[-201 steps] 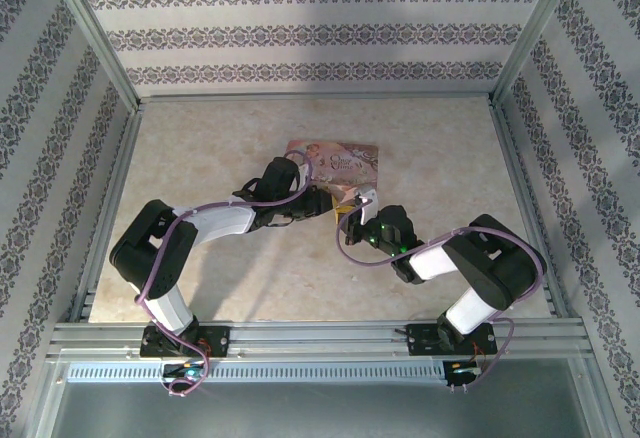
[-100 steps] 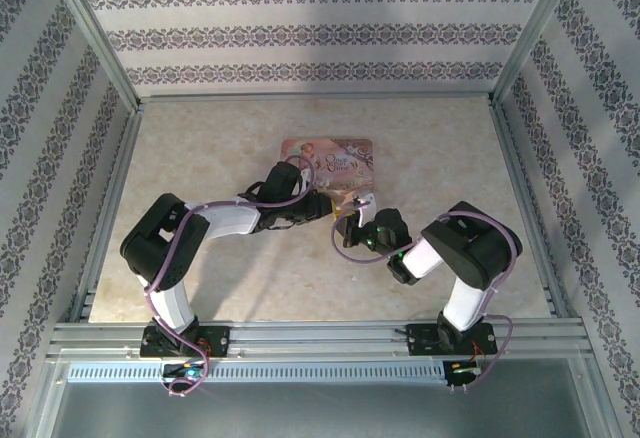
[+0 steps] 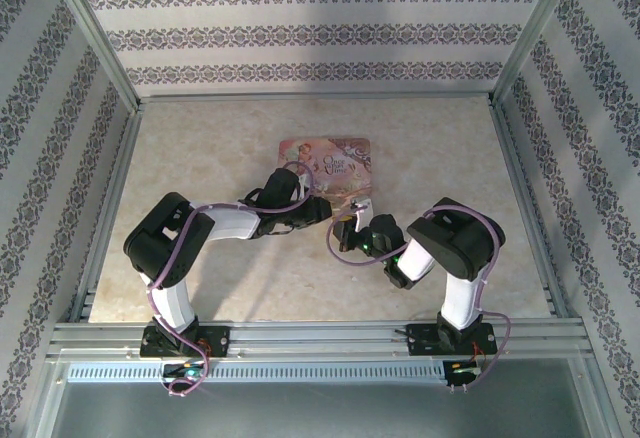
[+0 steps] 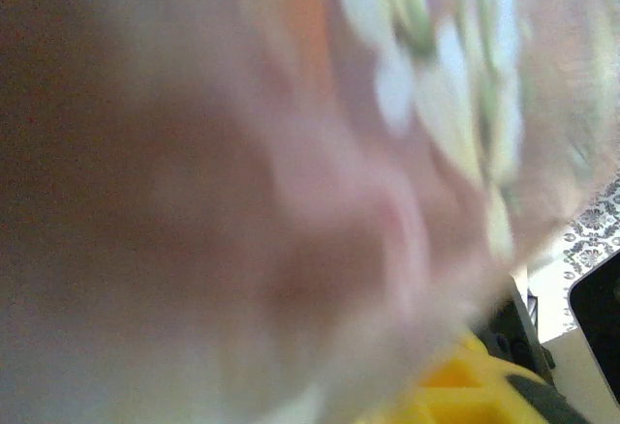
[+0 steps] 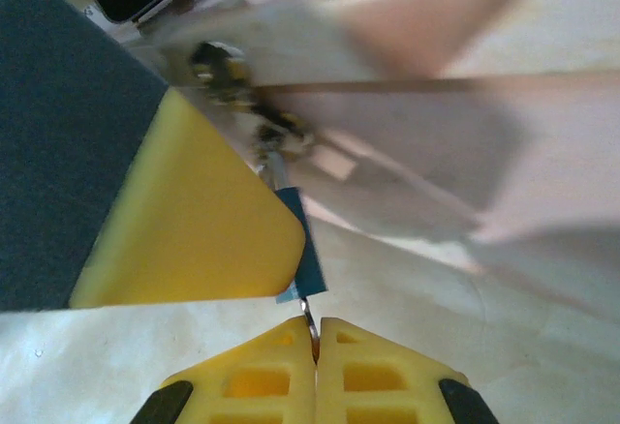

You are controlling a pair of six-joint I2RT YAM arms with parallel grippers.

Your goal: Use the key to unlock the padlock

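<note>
change: over the last second the right arm folds its elbow in toward the left; right fingers (image 3: 352,226) slide slightly left and near; box (image 3: 330,156) shifts a little left and sits squarer.
meaning: looks like fine lining-up of key to lock, both arms closing on the box's near edge; unlocking not yet done, by my read.
right fingers: pressed fully together, pinching a thin metal sliver edge-on, judged the key (image 5: 309,319).
left fingers (image 3: 322,208): at the near edge of the box; partly open, but how far, cannot tell, since the left wrist view is pink blur.
padlock (image 5: 302,250): blue body just beyond the right fingertips, at the box's near edge, partly tucked behind a yellow pad (image 5: 194,221), likely a left finger; silvery bit runs from it toward the box.
key vs padlock: key tip touching or just beside the blue body; inserted or not, cannot tell.
table (image 3: 200,158): pale mottled beige, flat, matte.
room: wallpaper (image 3: 300,33) with dark floral bands on three sides; metal rail (image 3: 320,333) along the near edge, arm bases bolted to it.
</note>
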